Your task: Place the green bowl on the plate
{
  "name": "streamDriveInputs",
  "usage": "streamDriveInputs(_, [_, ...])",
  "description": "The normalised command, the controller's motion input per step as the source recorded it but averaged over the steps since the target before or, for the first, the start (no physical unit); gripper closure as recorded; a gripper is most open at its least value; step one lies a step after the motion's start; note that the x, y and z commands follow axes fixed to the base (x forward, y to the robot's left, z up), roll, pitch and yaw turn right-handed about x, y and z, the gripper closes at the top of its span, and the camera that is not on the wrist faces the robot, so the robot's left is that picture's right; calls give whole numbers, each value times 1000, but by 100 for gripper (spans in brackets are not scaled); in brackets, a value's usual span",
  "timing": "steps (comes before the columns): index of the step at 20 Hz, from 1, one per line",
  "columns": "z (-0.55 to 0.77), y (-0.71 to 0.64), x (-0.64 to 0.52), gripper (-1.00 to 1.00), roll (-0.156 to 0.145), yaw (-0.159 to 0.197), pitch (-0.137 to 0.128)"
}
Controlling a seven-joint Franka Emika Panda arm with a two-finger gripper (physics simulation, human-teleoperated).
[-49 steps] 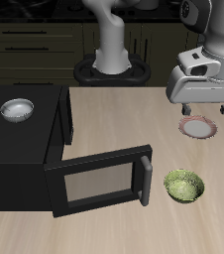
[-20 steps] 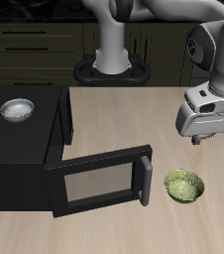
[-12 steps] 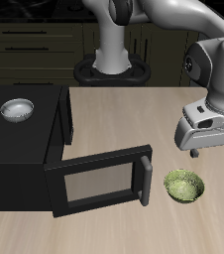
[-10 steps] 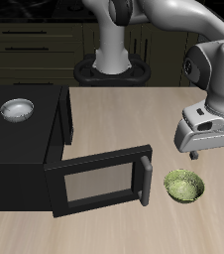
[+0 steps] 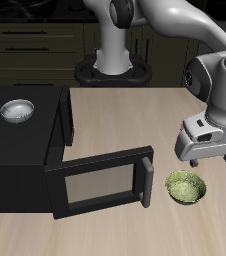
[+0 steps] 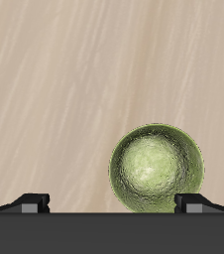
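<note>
Above the green bowl (image 5: 185, 187), my gripper (image 5: 213, 160) hangs with nothing in it.

The bowl sits upright on the table (image 5: 115, 120) near its front edge, just beside the microwave's (image 5: 25, 140) open door (image 5: 100, 183). My fingers (image 6: 33, 201) are spread wide, clear of the bowl's rim. A metal bowl (image 5: 17, 110) rests on top of the microwave. My arm hides the plate.

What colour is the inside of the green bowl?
Pale yellow-green, mottled, inside the green bowl; the wrist view shows it best.
</note>
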Motion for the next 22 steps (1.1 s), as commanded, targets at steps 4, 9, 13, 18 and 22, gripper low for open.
streamDriveInputs(4, [-200, -16, 38, -100, 1, 6, 22])
streamDriveInputs(9, [-272, -100, 115, -100, -25, 8, 40])
streamDriveInputs(13, [-261, -54, 62, -100, -12, 4, 31])
streamDriveInputs(18, [-313, 64, -27, -100, 19, 5, 45])
streamDriveInputs(22, [-466, 249, -118, -100, 31, 29, 59])
